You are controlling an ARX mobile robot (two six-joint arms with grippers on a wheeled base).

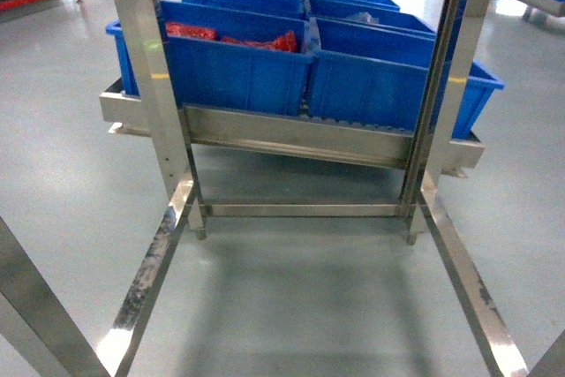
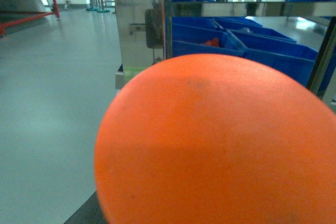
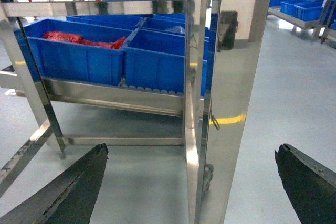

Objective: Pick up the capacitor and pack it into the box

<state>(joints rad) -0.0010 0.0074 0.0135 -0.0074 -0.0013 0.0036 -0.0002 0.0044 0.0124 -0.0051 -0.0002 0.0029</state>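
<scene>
**Capacitor and box not made out; right fingers spread before the rack**

Capacitor and box cannot be picked out in any of the three views, so their place cannot be told.

The right fingers (image 3: 68,192) stand wide apart, dark and rough-edged, one at each lower corner of the right wrist view, with grey floor and part of the rack seen between them. Just ahead of them, between the two tips, rises a polished steel upright (image 3: 231,103) of the rack (image 1: 291,134). Beyond it and to the left, blue bins (image 3: 79,56) sit side by side on a separate low steel stand behind the rack. The nearest left bin holds red items (image 3: 84,39), too blurred to name.

The left fingers barely show: an orange rounded shape (image 2: 220,145) fills most of the left wrist view, so I cannot tell whether they are apart or together. Past that shape the same rack and more blue bins appear.

From the head view the rack stands straight ahead, two front blue bins touching at the middle, red items in the left one, and steel floor rails (image 1: 146,289) running toward the camera on both sides.
</scene>
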